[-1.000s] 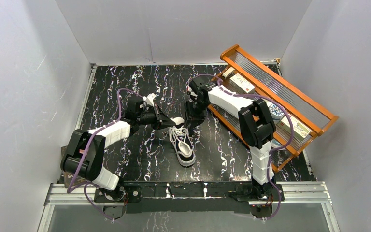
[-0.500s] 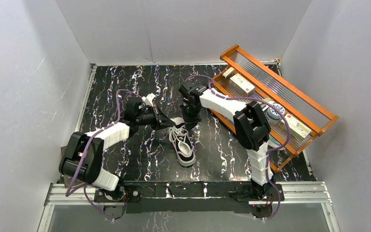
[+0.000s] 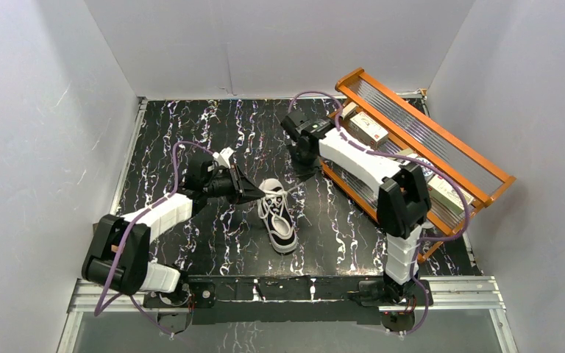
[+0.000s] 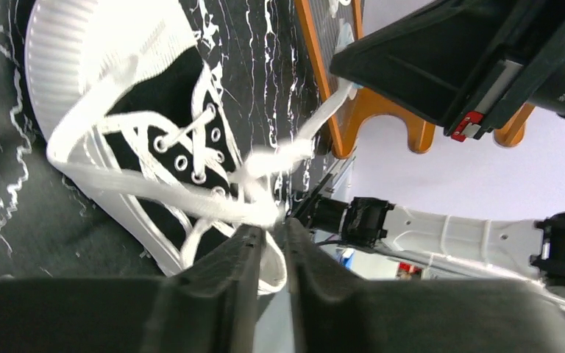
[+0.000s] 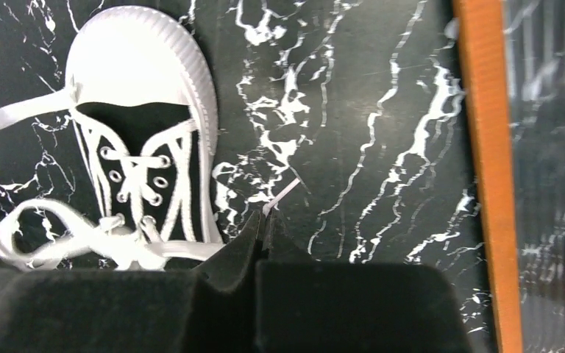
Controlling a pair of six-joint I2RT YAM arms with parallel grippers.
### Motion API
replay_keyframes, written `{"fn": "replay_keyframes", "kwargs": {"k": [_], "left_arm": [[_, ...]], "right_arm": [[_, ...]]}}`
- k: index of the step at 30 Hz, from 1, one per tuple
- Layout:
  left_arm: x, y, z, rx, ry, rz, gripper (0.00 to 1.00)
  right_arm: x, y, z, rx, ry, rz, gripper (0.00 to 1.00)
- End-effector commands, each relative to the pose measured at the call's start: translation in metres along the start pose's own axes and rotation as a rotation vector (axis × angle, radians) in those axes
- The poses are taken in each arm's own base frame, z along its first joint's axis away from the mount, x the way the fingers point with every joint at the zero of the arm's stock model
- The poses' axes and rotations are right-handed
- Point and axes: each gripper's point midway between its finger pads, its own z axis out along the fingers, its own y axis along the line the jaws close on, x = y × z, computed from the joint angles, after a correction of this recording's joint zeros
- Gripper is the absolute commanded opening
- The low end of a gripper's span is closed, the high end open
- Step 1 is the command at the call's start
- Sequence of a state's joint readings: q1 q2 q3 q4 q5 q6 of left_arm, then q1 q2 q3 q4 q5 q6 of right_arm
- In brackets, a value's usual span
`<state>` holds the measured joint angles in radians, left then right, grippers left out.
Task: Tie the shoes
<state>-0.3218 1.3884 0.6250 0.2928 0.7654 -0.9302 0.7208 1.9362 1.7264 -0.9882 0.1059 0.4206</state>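
One claw is holding a lace (image 4: 276, 157) of the shoe (image 3: 279, 220) in the middle of the desk (image 3: 191, 125).
The shoe is looking light and slidy, the laces soft and floppy, so pinching near the ends seems best. Only the right claw (image 5: 263, 220) is clenching one; the left claw is opening. All three views are showing the laces crossing.
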Motion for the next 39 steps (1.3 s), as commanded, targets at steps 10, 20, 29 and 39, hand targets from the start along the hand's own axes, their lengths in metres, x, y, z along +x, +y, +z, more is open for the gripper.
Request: {"fn": "replay_keyframes", "kwargs": {"k": [10, 20, 29, 39], "left_arm": [[0.01, 0.013, -0.062, -0.358, -0.151, -0.204, 0.81], [-0.048, 0.042, -0.019, -0.505, -0.091, -0.137, 0.66], [-0.037, 0.087, 0.009, -0.596, -0.12, -0.53, 0.54], [-0.011, 0.104, 0.033, -0.559, -0.127, -0.712, 0.37]], "right_arm": [[0.004, -0.014, -0.032, -0.038, -0.141, -0.019, 0.0], [0.003, -0.008, -0.036, -0.092, -0.177, -0.047, 0.0], [-0.002, -0.002, -0.038, -0.116, -0.188, -0.06, 0.0], [-0.003, -0.001, -0.041, -0.127, -0.2, -0.065, 0.0]]}}
